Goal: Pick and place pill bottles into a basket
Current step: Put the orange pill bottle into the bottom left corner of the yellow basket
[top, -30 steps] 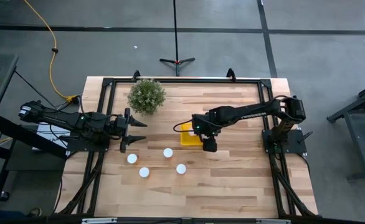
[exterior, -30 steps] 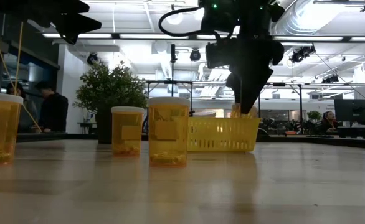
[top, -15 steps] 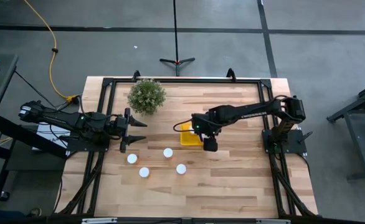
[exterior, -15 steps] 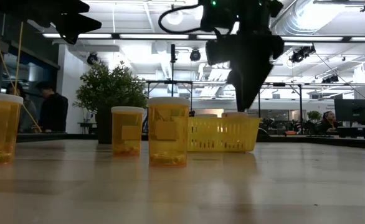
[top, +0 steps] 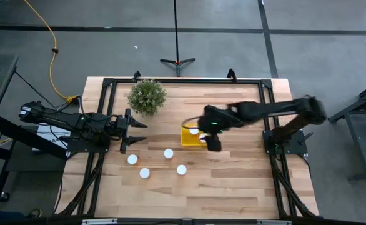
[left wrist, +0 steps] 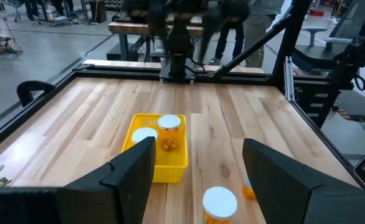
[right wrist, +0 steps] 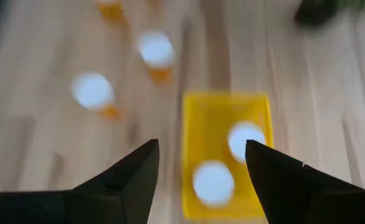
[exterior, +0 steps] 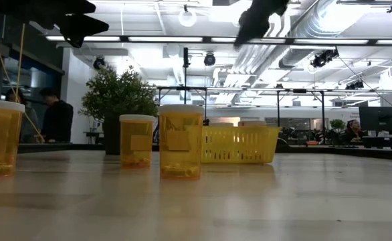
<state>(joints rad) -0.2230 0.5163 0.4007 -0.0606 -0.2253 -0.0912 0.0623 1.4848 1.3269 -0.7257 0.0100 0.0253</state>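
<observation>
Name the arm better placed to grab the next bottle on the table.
Left, probably. The left pincer hangs open beside the nearest pill bottle; the right pincer, also open, sits by the basket.

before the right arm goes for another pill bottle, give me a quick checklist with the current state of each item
1. Right gripper empty, fingers open: ok, nothing between them.
2. Right gripper clear of the yellow basket: ok in the low view, raised well above its rim.
3. Pill bottles already in the basket: ok, two white caps and sit inside.
4. Bottles left on the table upright: ok, four caps show from above, nearest to the basket at.
5. Left gripper out of the way: ok, open near the table's left edge beside the potted plant.
6. Sixth bottle: cannot tell, only the two plus four counted.
</observation>
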